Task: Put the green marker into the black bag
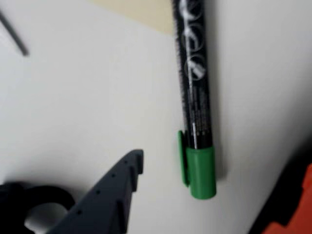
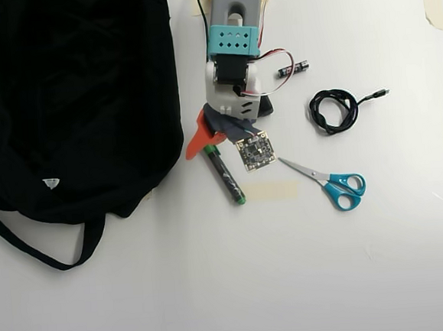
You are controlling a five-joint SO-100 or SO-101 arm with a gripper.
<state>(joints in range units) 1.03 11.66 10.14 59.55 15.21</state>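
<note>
Green marker [image 2: 224, 173]: lies flat on the white table [image 2: 216, 288], slanted, just right of the black bag; its upper end sits under the arm's head, its lower green end points down-right in the overhead view. In the wrist view the marker [image 1: 196, 97] runs top to bottom, green cap at the bottom, white print on the dark barrel.
Gripper [image 2: 208, 136]: over the marker's upper end; a dark jaw and an orange jaw stand on either side of the marker with bare table between them, so it looks spread apart and not clamped on anything, though the blur makes this less than certain.
Black bag [image 2: 70, 101]: fills the upper left, strap looping below it, small white tag near its lower edge; its left side is cut off by the frame.
Surface: plain white tabletop; a tape strip [image 2: 273, 190] lies just right of the marker's lower end.
Around: blue-handled scissors [image 2: 329, 181] to the right, a coiled black cable [image 2: 334, 111] above them, a small battery [image 2: 293, 69] by the arm.
Hard to make out: the wrist view is soft and out of focus.
</note>
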